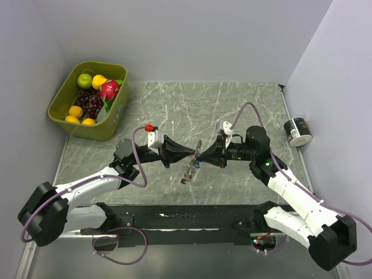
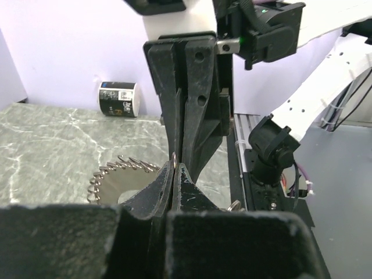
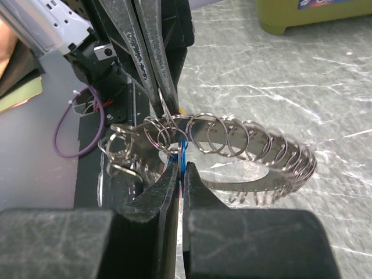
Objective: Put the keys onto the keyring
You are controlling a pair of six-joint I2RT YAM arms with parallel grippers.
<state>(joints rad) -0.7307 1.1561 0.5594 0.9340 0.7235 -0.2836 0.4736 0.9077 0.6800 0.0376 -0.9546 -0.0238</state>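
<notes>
The keyring (image 3: 256,148), a silvery band strung with many small wire loops, hangs above the table in the middle (image 1: 190,167). My left gripper (image 2: 175,167) comes in from the left (image 1: 193,153) and is shut on one small loop partway along the ring. My right gripper (image 3: 182,168) faces it tip to tip (image 1: 201,158), shut on a blue key (image 3: 184,152) right at those loops. In the right wrist view the left fingers (image 3: 152,70) reach down from above to the same spot. No other keys show.
An olive bin of fruit (image 1: 64,107) stands at the back left. A black and white can (image 1: 297,131) lies at the right wall. The table's dark front rail (image 1: 192,221) runs between the arm bases.
</notes>
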